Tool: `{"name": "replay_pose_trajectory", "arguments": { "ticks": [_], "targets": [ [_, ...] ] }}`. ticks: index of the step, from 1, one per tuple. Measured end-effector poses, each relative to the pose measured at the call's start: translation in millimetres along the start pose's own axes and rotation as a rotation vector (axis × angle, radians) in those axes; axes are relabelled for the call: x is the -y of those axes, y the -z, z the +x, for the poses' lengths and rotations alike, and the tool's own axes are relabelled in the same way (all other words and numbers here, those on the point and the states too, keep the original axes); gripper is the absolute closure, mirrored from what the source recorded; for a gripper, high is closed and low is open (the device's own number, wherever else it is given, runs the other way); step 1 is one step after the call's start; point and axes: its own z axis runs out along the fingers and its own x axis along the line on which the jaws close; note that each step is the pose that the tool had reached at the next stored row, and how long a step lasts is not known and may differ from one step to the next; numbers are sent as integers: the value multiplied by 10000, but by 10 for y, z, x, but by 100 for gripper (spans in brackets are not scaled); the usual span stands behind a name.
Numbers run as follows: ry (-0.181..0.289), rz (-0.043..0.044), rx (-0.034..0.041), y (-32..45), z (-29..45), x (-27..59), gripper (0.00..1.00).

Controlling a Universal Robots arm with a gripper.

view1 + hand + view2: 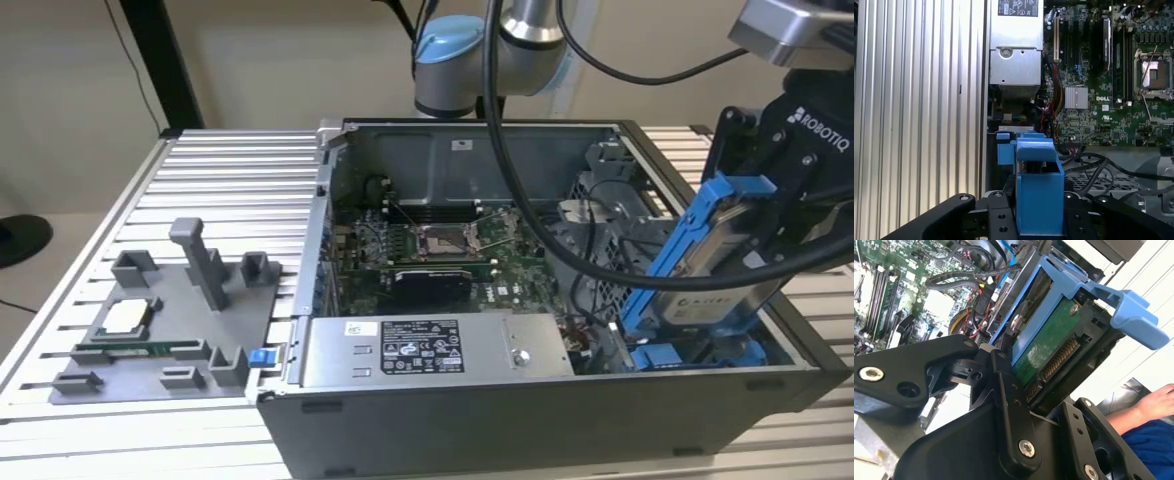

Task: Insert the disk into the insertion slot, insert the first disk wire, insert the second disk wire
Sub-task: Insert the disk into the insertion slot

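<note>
Gripper (763,215) closed on the disk (714,285), narrow opening. The black fingers (1006,405) press both flat sides of its blue carrier frame (1039,190). In the exterior view the disk hangs tilted and off vertical, over the exterior view's right end of the open computer case (534,420). Its lower end is just above the insertion slot (687,355), not seated. Whether it touches the blue rails there cannot be told, because the case wall and the disk itself cover the slot mouth. A black cable cuts off the upper part of the disk's label. The first wrist view sees the disk end-on, so only the blue plastic frame shows and the metal body is hidden. The second wrist view shows the disk's underside: a green circuit board with a row of gold contacts and a wide blue tab sticking out. The slot is perforated grey sheet metal with blue plastic tabs. Also in the case are a boxy grey power-supply box (414,350) with a white label, a green motherboard (447,270) with a square CPU socket (441,238), and loose black cables (561,250). The table (227,180) is ribbed aluminium and carries a grey moulded fixture plate (160,330). A person's hand (1160,399) and blue sleeve (1154,445) sit at the edge of the second wrist view, cropped.
</note>
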Motion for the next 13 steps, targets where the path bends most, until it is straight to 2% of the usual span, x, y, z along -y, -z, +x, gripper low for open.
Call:
{"name": "replay_pose_trajectory", "arguments": {
  "ticks": [13],
  "targets": [
    [0, 0, -5, -63, -1, 11, 100]
  ]
}}
